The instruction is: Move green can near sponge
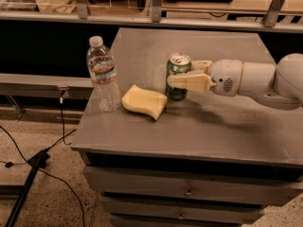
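The green can (177,72) stands upright on the grey table (227,126), just to the right of the pale yellow sponge (144,101), with a narrow gap between them. My gripper (180,74) reaches in from the right and is shut on the can. One pale finger (191,82) crosses the can's front and the other shows behind its right side. The can's base looks to be at the table surface. The white arm (255,79) stretches off to the right edge.
A clear plastic water bottle (102,74) with a white cap stands left of the sponge near the table's left edge. Drawers sit under the tabletop. A shelf with clutter runs along the back. Cables lie on the floor at left.
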Available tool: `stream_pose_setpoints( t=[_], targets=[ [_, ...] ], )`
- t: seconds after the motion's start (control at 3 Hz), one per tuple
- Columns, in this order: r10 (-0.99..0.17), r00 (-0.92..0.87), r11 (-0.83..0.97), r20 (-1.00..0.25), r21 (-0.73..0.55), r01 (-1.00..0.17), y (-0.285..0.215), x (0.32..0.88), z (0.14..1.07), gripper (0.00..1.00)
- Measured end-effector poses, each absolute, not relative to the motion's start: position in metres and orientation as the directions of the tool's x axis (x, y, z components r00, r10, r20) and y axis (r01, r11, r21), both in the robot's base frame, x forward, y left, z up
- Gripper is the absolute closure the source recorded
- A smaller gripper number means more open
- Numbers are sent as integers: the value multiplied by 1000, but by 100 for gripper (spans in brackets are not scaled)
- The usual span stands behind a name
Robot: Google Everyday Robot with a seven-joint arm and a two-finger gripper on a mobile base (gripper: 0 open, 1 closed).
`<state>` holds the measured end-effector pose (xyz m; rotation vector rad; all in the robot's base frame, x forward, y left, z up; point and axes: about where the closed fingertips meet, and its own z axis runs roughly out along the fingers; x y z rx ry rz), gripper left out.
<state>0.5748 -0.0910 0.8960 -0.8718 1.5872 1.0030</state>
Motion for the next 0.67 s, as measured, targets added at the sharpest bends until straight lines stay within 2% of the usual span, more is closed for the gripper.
stream_pose_setpoints(
  t=[0.33, 0.67],
  targets=[
    [-50, -146, 462, -988, 106, -880, -113, 577, 901, 0],
    [-121, -58, 592, -991, -25, -805, -168, 569, 910, 0]
  ],
)
